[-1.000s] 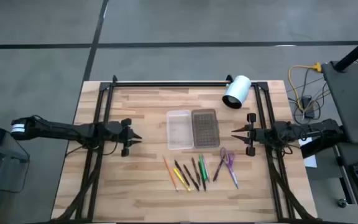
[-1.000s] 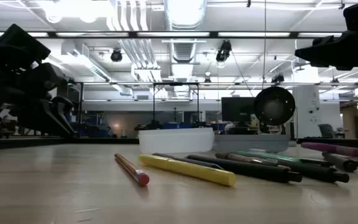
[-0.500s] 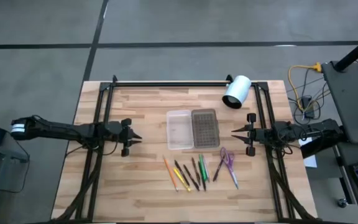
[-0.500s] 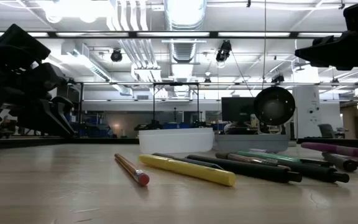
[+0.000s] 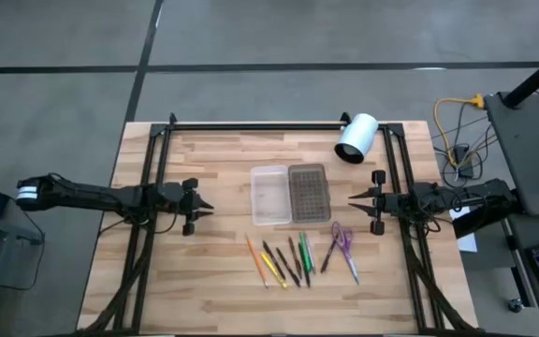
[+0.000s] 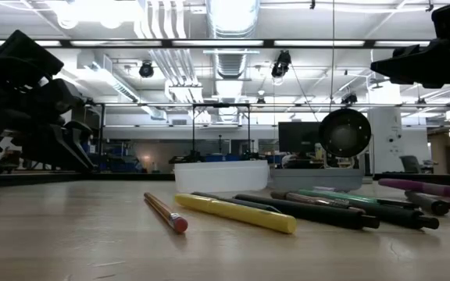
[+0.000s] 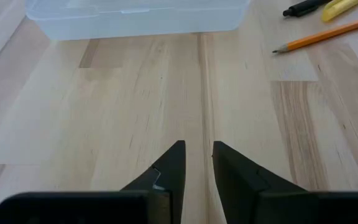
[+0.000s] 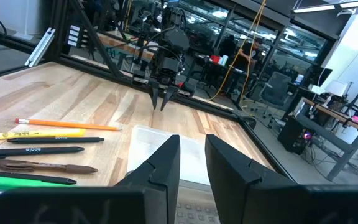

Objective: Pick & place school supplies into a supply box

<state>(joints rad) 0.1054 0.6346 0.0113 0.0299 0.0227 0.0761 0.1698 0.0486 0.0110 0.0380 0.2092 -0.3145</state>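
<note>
Both claws sit slightly parted and empty: left gripper (image 5: 206, 208) and right gripper (image 5: 355, 203) flank the supply box (image 5: 289, 194), bare wood between, pencils (image 5: 284, 261) near the front edge

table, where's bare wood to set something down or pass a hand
Bare wood lies between the left gripper and the supply box, and along the table's near edge. Crowded: the pencils and pens and scissors below the box.
</note>
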